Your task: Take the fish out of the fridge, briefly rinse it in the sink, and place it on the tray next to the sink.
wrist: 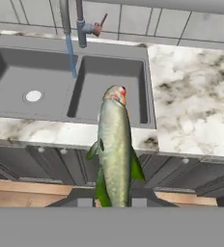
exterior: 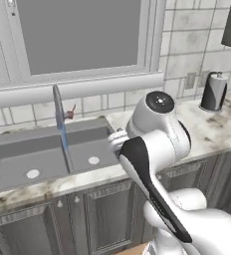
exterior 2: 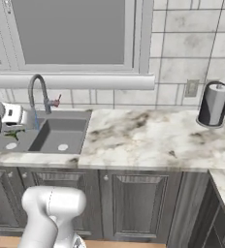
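The fish (wrist: 115, 144) is up in the air, clamped between the robot's jaws at its tail end, with its head pointing out toward the sink (wrist: 109, 113). From the hand view it hangs over the front edge of the marble tabletop (wrist: 191, 116), just in front of the right basin, silvery-green with small green fins sticking out on either side. The gripper (wrist: 113, 200) sits at the bottom of that view, its two dark tips pressed against the fish's body.

A thin blue stream of water (wrist: 71, 55) runs from the gooseneck faucet (wrist: 65, 14) and falls on the divider between the two basins. The little red lever (wrist: 100, 23) sits beside the faucet's base. Each basin has a round drain.

From the left base view, the white arm (exterior: 155, 149) bends over the right side of the sink (exterior: 48, 149), hiding the hand. In the right base view the fish (exterior 2: 13, 135) shows as a small greenish sliver by the white wrist at the left edge, over the sink (exterior 2: 56, 135).

Further right along the tabletop (exterior 2: 143, 135), well apart from the sink, a paper towel roll (exterior 2: 213, 104) stands upright in a dark holder against the tiled wall, beside a wall outlet (exterior 2: 192, 88).
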